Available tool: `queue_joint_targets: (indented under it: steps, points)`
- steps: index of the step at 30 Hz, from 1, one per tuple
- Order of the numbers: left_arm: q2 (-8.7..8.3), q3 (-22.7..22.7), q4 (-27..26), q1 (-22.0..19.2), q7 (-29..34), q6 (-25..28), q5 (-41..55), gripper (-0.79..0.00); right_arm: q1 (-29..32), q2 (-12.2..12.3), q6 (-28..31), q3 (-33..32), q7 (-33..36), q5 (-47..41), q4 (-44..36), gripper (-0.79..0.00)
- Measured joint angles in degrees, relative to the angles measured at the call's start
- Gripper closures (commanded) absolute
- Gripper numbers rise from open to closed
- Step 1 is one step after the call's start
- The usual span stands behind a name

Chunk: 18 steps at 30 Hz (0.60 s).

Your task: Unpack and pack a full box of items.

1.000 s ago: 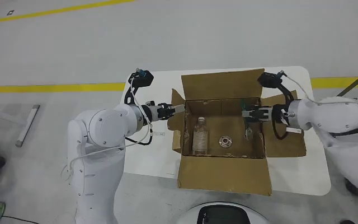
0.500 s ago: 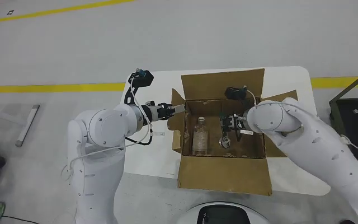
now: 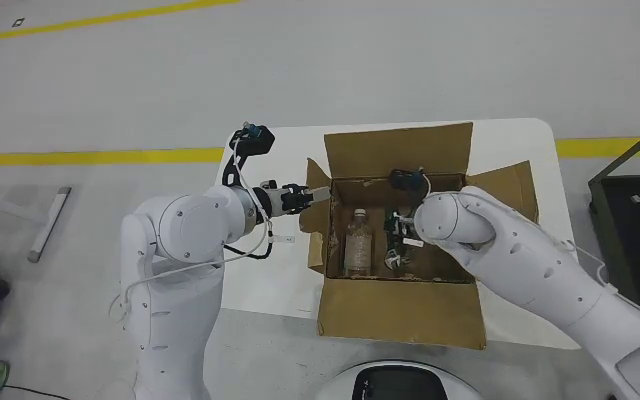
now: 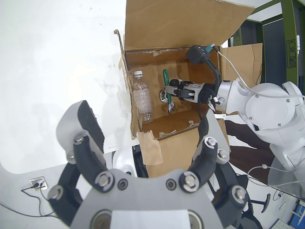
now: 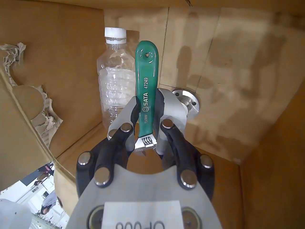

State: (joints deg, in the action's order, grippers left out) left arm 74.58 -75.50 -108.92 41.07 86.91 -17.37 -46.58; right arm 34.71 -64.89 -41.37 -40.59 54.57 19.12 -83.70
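The adjustable wrench (image 5: pixel 145 89) is inside the open cardboard box (image 3: pixel 400 310), about mid-box. The right gripper (image 5: pixel 148 110) is clamped across its green handle close to the metal head. Its long axis runs between the near and far walls, handle end toward the far wall and head toward the near one. It is parallel to the plastic bottle (image 5: pixel 115 79) lying along the left wall. A metal flange (image 5: pixel 188 101) sits just beside it on the box floor. Whether the wrench touches that floor, I cannot tell. With so few items inside, I judge the job roughly midway. The left gripper (image 4: pixel 144 110), jaws wide and empty, hangs over the white table (image 3: pixel 290 150) beside the box's left flap.
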Motion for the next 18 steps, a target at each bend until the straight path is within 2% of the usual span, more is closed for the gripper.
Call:
queue_joint_targets:
  steps: [1, 3, 4, 9, 14, 16, 18]
  points:
    - [0.00, 0.0, 0.0, 0.0, 0.0, 0.0, 0.0, -0.785, -0.1, -0.1, 0.1, 0.2, -0.1, 0.0, 0.3, -0.188]
    - [0.00, 0.0, 0.0, 0.0, 0.0, 0.0, 0.0, -0.785, -0.5, -0.5, 0.3, 0.5, -0.1, 0.0, 0.9, -0.262]
    - [0.00, 0.0, 0.0, 0.0, 0.0, 0.0, 0.0, -0.785, -0.6, -0.6, 0.5, 0.7, 0.0, 0.1, 1.1, -0.268]
    - [0.00, 0.0, 0.0, 0.0, 0.0, 0.0, 0.0, -0.785, -1.5, -1.1, 2.0, 1.3, 1.3, 0.1, 2.4, -0.240]
    - [0.00, 0.0, 0.0, 0.0, 0.0, 0.0, 0.0, -0.785, -1.9, -1.6, 3.5, 1.3, 2.0, -0.4, 3.0, -0.166]
    - [0.00, 0.0, 0.0, 0.0, 0.0, 0.0, 0.0, -0.785, -1.9, -1.5, 4.5, 0.1, 2.7, -1.7, 2.5, -0.114]
    - [0.00, 0.0, 0.0, 0.0, 0.0, 0.0, 0.0, -0.785, -1.8, -1.1, 5.7, -1.7, 3.4, -3.0, 1.2, -0.095]
